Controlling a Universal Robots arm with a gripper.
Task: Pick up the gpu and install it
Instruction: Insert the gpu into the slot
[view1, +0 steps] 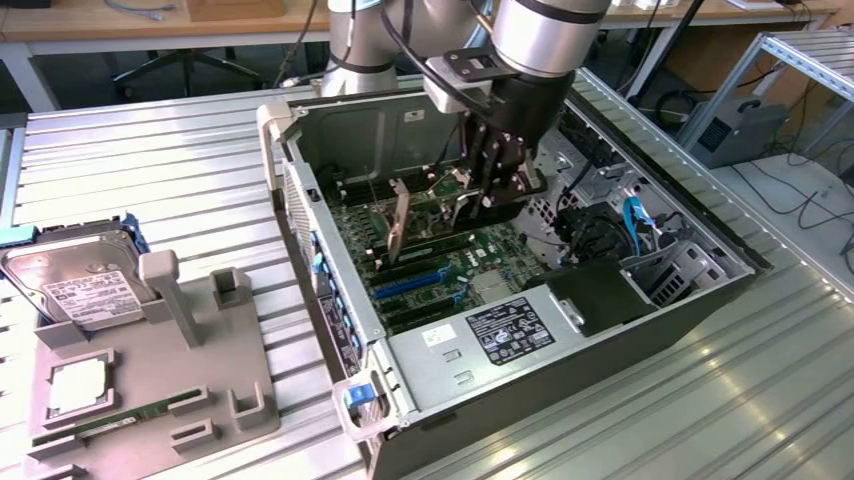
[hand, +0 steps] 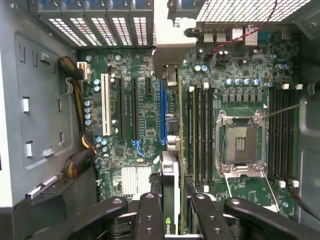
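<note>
My gripper (view1: 483, 205) reaches down into the open computer case (view1: 300, 190) and is shut on the gpu (view1: 430, 228). The card stands on edge over the green motherboard (view1: 461, 270), its metal bracket toward the case's slotted rear wall. In the wrist view the gpu (hand: 170, 175) appears edge-on between the two black fingers (hand: 150, 215), running along the blue expansion slot (hand: 162, 112). Its silver bracket (hand: 172, 45) is held clear of the rear slot openings. Whether the card's edge is seated in the slot is hidden.
Beside the card are long memory slots (hand: 200, 135) and the bare processor socket (hand: 240, 145). The power supply (view1: 514, 330) and cables (view1: 607, 235) crowd the case's near end. Outside the case, a grey holder (view1: 160, 370) carries a hard drive (view1: 80, 285) and a memory stick (view1: 120, 420).
</note>
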